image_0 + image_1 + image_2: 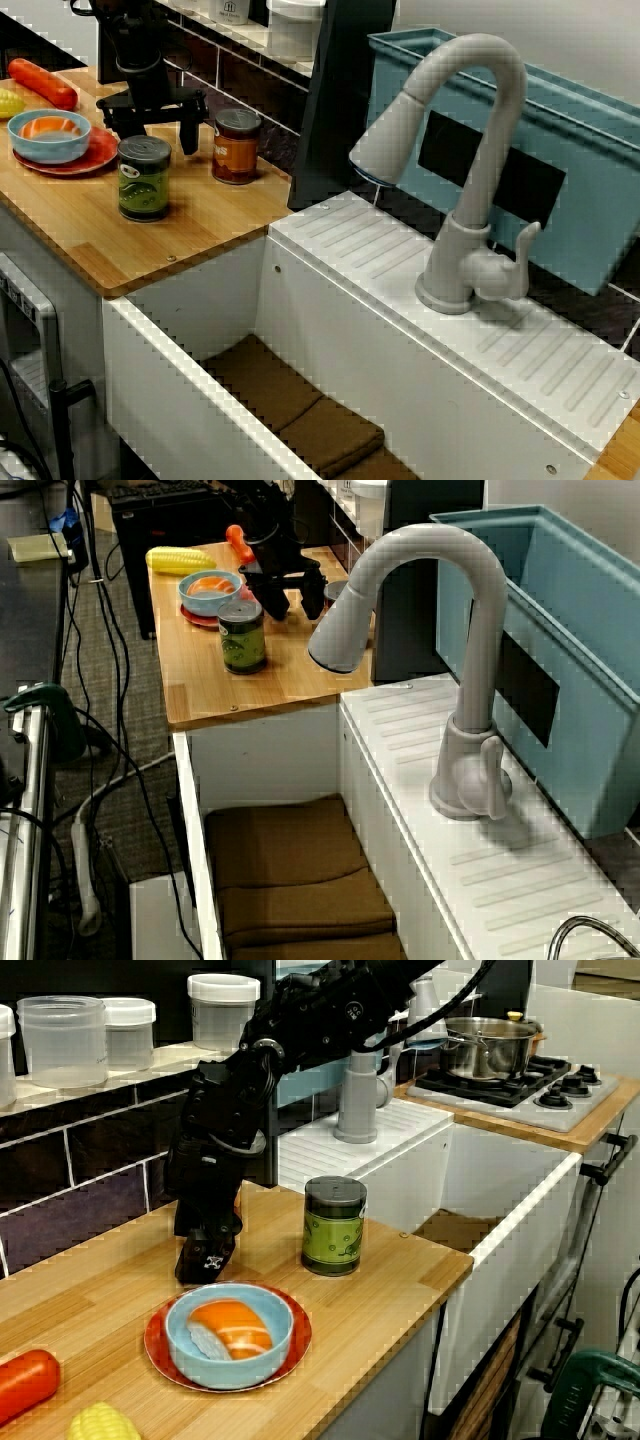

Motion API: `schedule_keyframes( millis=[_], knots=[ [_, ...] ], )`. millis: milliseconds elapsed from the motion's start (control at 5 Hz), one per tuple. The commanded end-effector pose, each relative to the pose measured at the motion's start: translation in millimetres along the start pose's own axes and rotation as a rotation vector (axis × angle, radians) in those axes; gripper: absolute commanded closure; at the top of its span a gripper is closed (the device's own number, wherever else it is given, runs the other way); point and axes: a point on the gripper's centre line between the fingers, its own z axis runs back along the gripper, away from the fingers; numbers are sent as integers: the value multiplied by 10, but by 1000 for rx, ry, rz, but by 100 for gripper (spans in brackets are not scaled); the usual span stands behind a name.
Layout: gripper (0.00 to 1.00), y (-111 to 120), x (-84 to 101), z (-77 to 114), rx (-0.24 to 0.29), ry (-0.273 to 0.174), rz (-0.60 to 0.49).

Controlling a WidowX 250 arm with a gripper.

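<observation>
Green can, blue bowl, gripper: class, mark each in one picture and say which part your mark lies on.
green can [144, 188]: view above the sink, on its label.
blue bowl [228, 1365]: view from the counter end, on its front wall.
gripper [295, 608]: view along the sink, midway between its spread fingertips.

A green-labelled can [144, 178] with a dark lid stands upright on the wooden counter [200, 225]. Near it, a light-blue bowl [50, 150] holding a salmon sushi piece [48, 127] sits on a red plate [97, 153]. An orange jar [236, 147] with a grey lid stands upright, close to the can but not touching it.
</observation>
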Motion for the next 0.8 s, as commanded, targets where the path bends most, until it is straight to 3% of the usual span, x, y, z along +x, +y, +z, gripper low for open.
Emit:
schedule_keyframes(
  millis=[0,200,400,600],
  knots=[
    [0,-43,220,396,-17,117,-25],
    [0,-12,314,609,-37,170,-50],
    [0,-5,433,725,-50,185,-100],
    [0,108,497,755,-49,171,-166]
  ],
)
